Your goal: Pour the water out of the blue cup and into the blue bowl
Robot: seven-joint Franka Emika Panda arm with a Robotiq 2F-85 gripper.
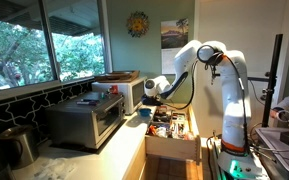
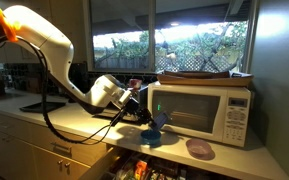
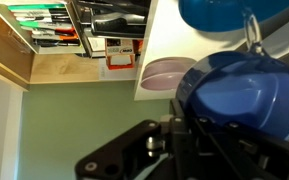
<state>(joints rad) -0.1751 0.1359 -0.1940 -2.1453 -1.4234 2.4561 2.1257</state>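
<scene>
My gripper (image 3: pixel 199 120) is shut on the dark blue cup (image 3: pixel 239 92), which fills the right of the wrist view and is tilted toward the paler blue bowl (image 3: pixel 229 10) at the top edge. A thin glinting streak runs from the cup toward the bowl. In an exterior view the gripper (image 2: pixel 136 108) holds the cup (image 2: pixel 154 123) just above the bowl (image 2: pixel 154 139), which stands on the counter in front of the microwave (image 2: pixel 209 108). In an exterior view the gripper (image 1: pixel 156 88) is beside the microwave (image 1: pixel 122 90); the bowl is visible below it, but the cup is hard to make out there.
A pink shallow dish (image 2: pixel 199 149) (image 3: pixel 164 72) lies on the counter next to the bowl. An open drawer (image 1: pixel 172 128) (image 3: pixel 74 30) full of utensils juts out below the counter edge. A toaster oven (image 1: pixel 84 122) and a metal kettle (image 1: pixel 22 145) stand further along.
</scene>
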